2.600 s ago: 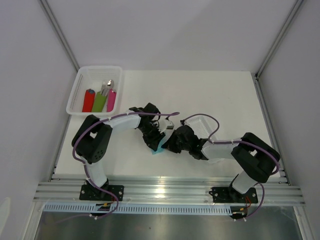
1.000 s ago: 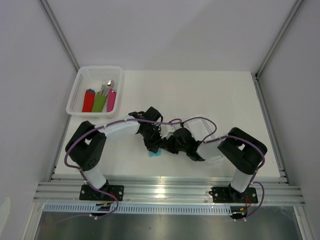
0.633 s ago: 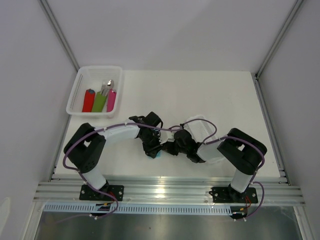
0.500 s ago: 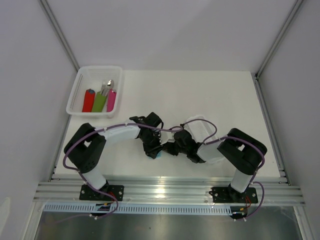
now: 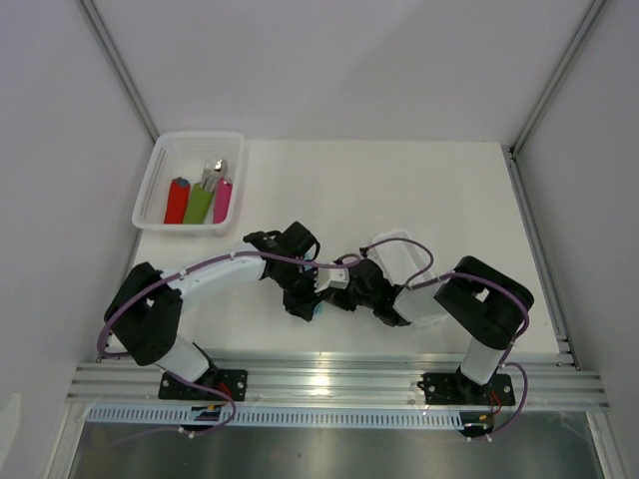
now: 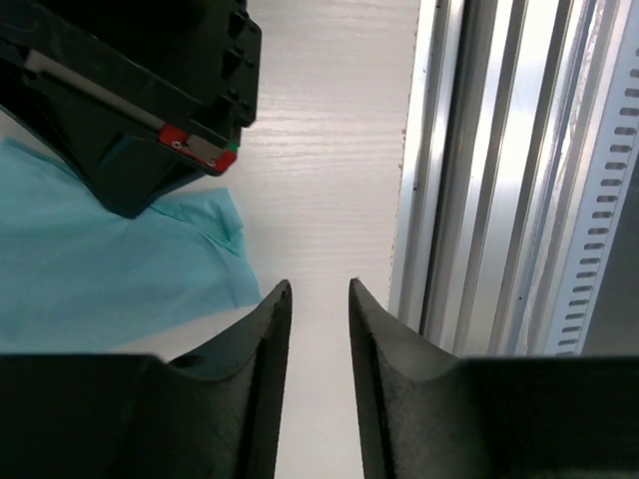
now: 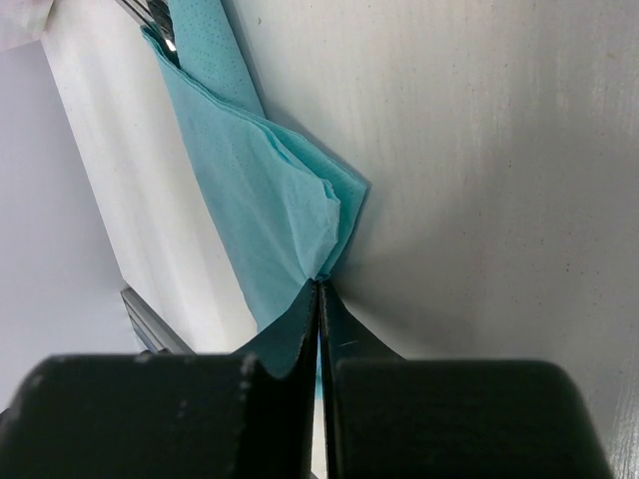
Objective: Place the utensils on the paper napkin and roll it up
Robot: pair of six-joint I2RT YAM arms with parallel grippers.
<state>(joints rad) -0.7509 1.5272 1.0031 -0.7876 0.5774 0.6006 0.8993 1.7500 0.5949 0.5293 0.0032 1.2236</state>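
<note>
The napkin (image 7: 265, 190) lies partly folded on the bench (image 7: 479, 150) near its front edge. The right claw (image 7: 318, 287) is clenched on one corner of it, and the left claw (image 6: 312, 299) hovers just beside, slightly parted and empty. Rolling well, I judge, needs a gentle pull and a fold tight around the utensils (image 7: 158, 16). There is one napkin. The utensils are too hidden to count. Three rolls (image 5: 198, 203) sit in one basket (image 5: 190, 135).
</note>
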